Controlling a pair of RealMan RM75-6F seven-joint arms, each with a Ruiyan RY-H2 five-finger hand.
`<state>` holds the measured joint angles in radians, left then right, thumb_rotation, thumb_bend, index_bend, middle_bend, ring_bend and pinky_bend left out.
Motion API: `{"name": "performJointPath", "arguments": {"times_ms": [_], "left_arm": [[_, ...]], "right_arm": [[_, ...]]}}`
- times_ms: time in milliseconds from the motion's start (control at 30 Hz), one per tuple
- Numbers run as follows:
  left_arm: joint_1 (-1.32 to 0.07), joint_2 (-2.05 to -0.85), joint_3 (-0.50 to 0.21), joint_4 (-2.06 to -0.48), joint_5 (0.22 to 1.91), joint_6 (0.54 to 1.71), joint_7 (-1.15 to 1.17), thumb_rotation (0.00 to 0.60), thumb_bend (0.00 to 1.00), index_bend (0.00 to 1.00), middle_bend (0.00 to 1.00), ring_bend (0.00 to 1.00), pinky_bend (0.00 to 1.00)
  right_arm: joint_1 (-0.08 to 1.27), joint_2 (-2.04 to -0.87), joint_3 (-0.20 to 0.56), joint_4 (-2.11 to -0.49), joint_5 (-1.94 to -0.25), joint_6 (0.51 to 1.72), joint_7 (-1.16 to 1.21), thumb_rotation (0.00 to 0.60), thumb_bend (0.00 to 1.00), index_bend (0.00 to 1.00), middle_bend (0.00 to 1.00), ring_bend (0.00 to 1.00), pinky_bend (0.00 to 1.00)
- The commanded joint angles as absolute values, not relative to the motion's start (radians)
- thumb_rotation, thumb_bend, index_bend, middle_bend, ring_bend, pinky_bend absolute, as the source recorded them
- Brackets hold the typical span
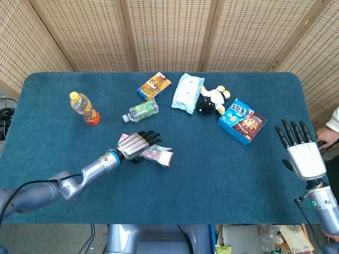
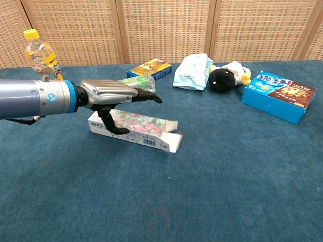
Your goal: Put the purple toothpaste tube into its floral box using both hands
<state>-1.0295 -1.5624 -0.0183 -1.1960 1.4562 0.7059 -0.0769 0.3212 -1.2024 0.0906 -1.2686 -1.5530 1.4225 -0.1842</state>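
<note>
While the floral box (image 2: 134,129) lies flat on the table (image 2: 227,166) under the left hand (image 2: 113,94), fingers spread and released, its thin light card likely crushes easily, favouring a gentle grasp across mid-length.

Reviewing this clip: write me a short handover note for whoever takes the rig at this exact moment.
Left hand: over the floral box, fingers spread above it, thumb down at its near side; whether it grips is unclear.
Right hand: open, raised at the table's right edge, holding nothing.
Floral box: lying flat on the table, flap end open toward the right.
Purple toothpaste tube: I can't spot it in either view.
Done: box lies at mid-table.
Left: find the tube, steady the box, slide the tube in.
</note>
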Motion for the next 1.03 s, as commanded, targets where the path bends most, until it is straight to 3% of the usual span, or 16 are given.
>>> {"name": "performJointPath", "arguments": {"times_ms": [33,200,333,567,633,833,1033], "left_arm": [[-1.006,-1.502,-0.039,-1.278,1.460,0.759,-0.099,0.600,0.38,0.00,0.00,0.00,0.07],[-0.919,-1.359,-0.040,-1.438,1.472,0.903,-0.089,0.600,0.38,0.00,0.00,0.00,0.02],[-0.839,-1.295,-0.028,-1.510,1.474,1.019,-0.041,0.600,0.29,0.00,0.00,0.00,0.00],[-0.601,-1.267,-0.027,-1.588,1.421,1.379,0.199,0.600,0.27,0.00,0.00,0.00,0.00],[-0.468,-1.228,0.013,-1.650,1.391,1.515,0.190,0.600,0.27,0.00,0.00,0.00,0.00],[-0.323,-1.118,0.096,-1.799,1.334,1.556,0.222,0.600,0.27,0.00,0.00,0.00,0.00],[-0.262,-1.060,0.122,-1.866,1.343,1.554,0.217,0.600,0.27,0.00,0.00,0.00,0.00]], "right_arm": [[0.307,-1.203,0.085,-1.275,-1.556,1.438,-0.179,0.600,0.00,0.00,0.00,0.00,0.00],[0.277,-1.191,0.067,-1.301,-1.560,1.453,-0.155,0.600,0.00,0.00,0.00,0.00,0.00],[0.260,-1.186,0.056,-1.318,-1.566,1.468,-0.143,0.600,0.00,0.00,0.00,0.00,0.00],[0.211,-1.187,0.029,-1.361,-1.588,1.519,-0.138,0.600,0.00,0.00,0.00,0.00,0.00],[0.173,-1.185,0.010,-1.398,-1.605,1.565,-0.140,0.600,0.00,0.00,0.00,0.00,0.00],[0.122,-1.175,-0.012,-1.440,-1.621,1.611,-0.136,0.600,0.00,0.00,0.00,0.00,0.00],[0.084,-1.159,-0.008,-1.485,-1.621,1.652,-0.171,0.600,0.00,0.00,0.00,0.00,0.00]]}}
